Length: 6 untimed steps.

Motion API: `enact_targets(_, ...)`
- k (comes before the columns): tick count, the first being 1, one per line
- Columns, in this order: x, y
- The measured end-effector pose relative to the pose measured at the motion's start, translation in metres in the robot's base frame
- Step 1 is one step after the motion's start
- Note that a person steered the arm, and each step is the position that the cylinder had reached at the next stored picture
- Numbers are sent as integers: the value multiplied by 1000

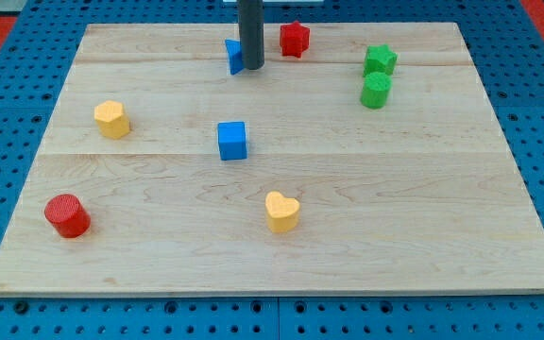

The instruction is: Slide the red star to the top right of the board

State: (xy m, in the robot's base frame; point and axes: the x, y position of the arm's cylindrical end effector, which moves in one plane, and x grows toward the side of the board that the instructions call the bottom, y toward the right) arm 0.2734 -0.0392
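Observation:
The red star sits near the view's top edge of the wooden board, a little right of centre. My tip is down on the board just left of the star, with a small gap between them. The rod stands in front of a blue block and hides only its right part.
A green star and a green cylinder sit at the upper right. A blue cube is mid-board. A yellow hexagon-like block is at the left, a red cylinder at the lower left, a yellow heart at the lower middle.

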Motion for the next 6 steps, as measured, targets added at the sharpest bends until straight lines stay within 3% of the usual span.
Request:
enact_targets(1, -2, -48)
enact_targets(2, -29, -32)
enact_targets(3, -58, 4)
enact_targets(4, -50, 59)
enact_targets(6, -47, 99)
